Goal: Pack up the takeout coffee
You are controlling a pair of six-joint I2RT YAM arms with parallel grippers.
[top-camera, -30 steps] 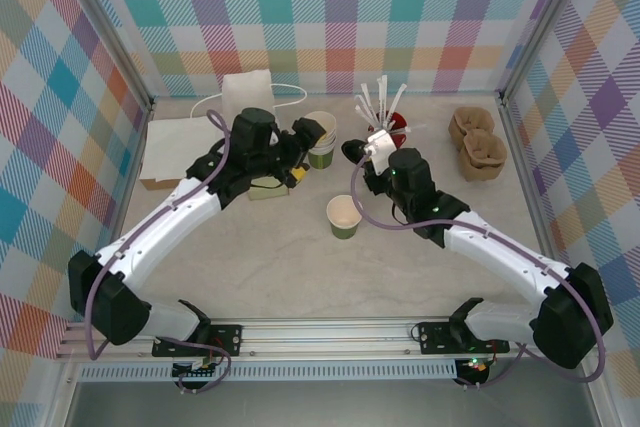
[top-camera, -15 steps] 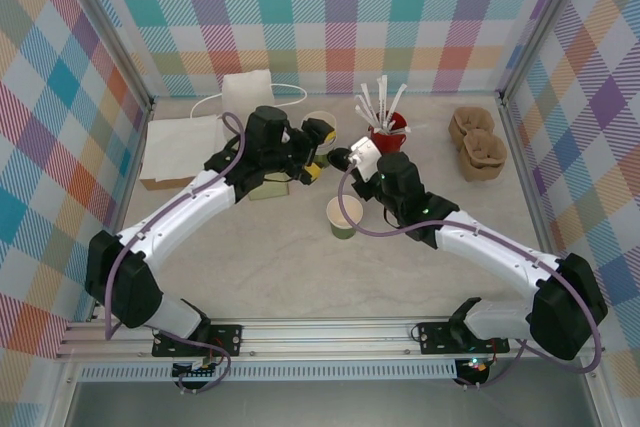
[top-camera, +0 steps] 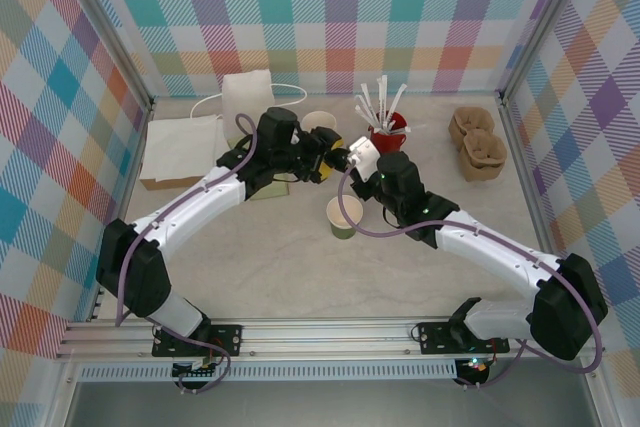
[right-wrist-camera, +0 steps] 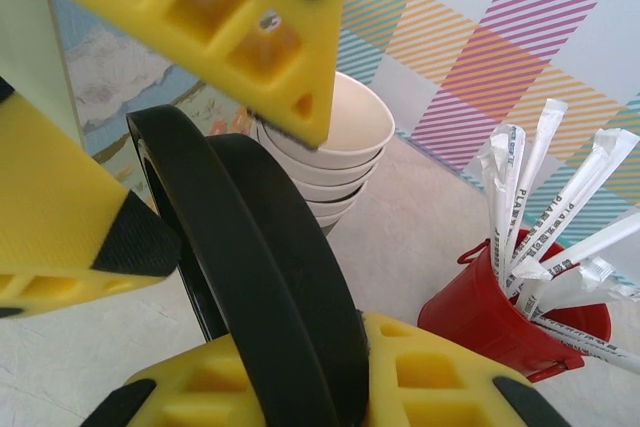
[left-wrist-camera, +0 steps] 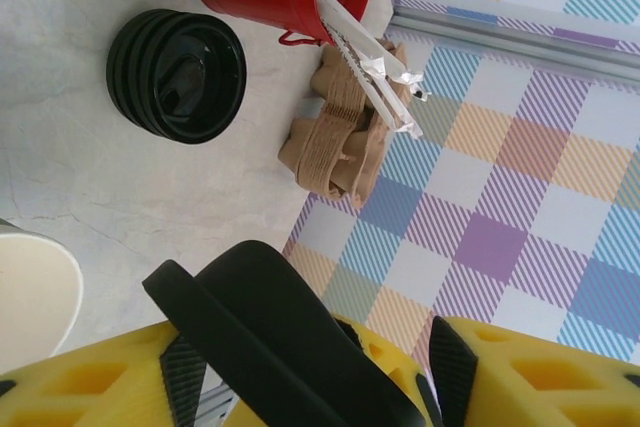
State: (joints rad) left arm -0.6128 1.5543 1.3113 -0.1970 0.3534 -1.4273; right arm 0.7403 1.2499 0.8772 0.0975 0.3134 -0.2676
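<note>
Just behind the pale green cup (top-camera: 343,215), black lid (right-wrist-camera: 290,247) clamped edge-on by right gripper (top-camera: 348,157), flanked by left gripper (top-camera: 330,151), apparently touching, whether gripped cannot be told.

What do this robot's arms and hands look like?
The left arm and right arm have white links, black joints and a mauve cable alongside. The left hand and right hand have yellow cut-out fingers with black pads.
</note>
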